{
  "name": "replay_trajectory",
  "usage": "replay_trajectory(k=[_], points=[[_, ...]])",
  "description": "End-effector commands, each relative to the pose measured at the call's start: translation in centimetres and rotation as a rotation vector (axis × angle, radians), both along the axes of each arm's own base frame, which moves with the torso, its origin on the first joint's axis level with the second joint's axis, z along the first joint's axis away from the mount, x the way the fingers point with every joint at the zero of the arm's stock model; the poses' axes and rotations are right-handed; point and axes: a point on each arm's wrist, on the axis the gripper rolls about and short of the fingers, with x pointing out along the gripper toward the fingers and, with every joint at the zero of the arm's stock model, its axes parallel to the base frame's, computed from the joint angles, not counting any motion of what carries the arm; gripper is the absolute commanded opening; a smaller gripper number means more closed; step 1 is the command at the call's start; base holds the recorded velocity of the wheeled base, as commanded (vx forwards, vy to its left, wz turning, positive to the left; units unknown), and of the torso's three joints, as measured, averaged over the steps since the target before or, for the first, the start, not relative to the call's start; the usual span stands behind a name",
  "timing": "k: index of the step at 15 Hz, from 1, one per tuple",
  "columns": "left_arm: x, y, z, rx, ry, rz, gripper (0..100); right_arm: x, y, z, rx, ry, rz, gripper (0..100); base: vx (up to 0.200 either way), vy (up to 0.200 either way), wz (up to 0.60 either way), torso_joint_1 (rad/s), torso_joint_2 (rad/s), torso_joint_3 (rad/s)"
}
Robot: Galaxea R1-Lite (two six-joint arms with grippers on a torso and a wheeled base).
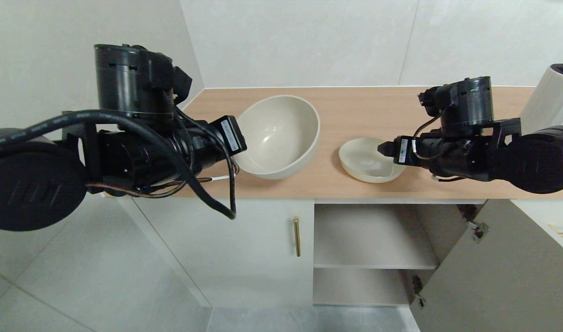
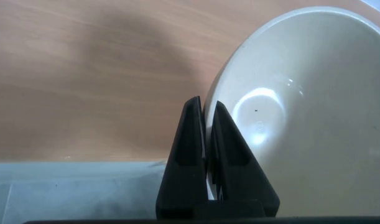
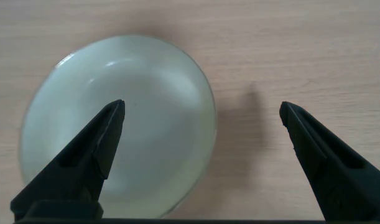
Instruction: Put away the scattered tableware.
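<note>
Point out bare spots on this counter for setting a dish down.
The wooden countertop is bare along the back wall, behind the large cream bowl and the small pale shallow dish. The open cabinet's shelves below are bare. Crowded: the front edge, where both are close together.

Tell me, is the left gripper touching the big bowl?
Touching. The left wrist view shows the left gripper with its jaws closed on the rim of the big bowl.

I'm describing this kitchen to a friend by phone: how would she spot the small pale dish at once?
Find the light wooden countertop above the white cabinets. Right of its middle, above the open cupboard, lies a small, shallow, pale greenish-white dish, beneath the open right end effector. Unlike the large, deep cream bowl tilted to its left, it lies flat and low.
</note>
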Motion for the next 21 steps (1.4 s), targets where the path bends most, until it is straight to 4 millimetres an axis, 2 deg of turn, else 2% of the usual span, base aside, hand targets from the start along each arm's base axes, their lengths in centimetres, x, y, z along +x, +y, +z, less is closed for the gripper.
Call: replay_trajectory(k=[1,6,7,11,15,17,19,21], points=[[-0.7,0.4,0.6,-0.011,-0.016,0.001,0,0.8,0.3,-1.1,-0.012,0.024,-0.003,100,0.0,0.0,0.0,0.0,0.0,0.0],[-0.8,0.5,0.7,-0.014,-0.02,-0.001,0,1.4,0.2,-1.6,-0.018,0.037,-0.014,100,0.0,0.0,0.0,0.0,0.0,0.0],[-1.0,0.6,0.9,-0.016,-0.024,-0.002,0,1.5,0.2,-1.5,-0.014,0.033,-0.014,0,0.0,0.0,0.0,0.0,0.0,0.0],[-1.4,0.9,0.8,-0.017,-0.022,-0.007,0,1.2,0.0,-1.0,0.006,0.021,-0.019,0,0.0,0.0,0.0,0.0,0.0,0.0],[-3.0,1.6,0.8,-0.019,-0.026,-0.086,0,-1.3,-1.1,1.0,0.048,0.061,-0.019,0,0.0,0.0,0.0,0.0,0.0,0.0],[-4.7,2.6,0.7,0.014,-0.039,-0.148,0,-4.6,-2.2,3.2,0.112,0.117,0.101,0,0.0,0.0,0.0,0.0,0.0,0.0],[-6.5,3.6,0.2,0.04,-0.04,-0.173,0,-7.9,-3.4,4.5,0.154,0.156,0.219,0,0.0,0.0,0.0,0.0,0.0,0.0],[-7.9,4.3,0.4,0.031,-0.053,-0.186,0,-10.3,-4.5,4.2,0.157,0.181,0.246,0,0.0,0.0,0.0,0.0,0.0,0.0]])
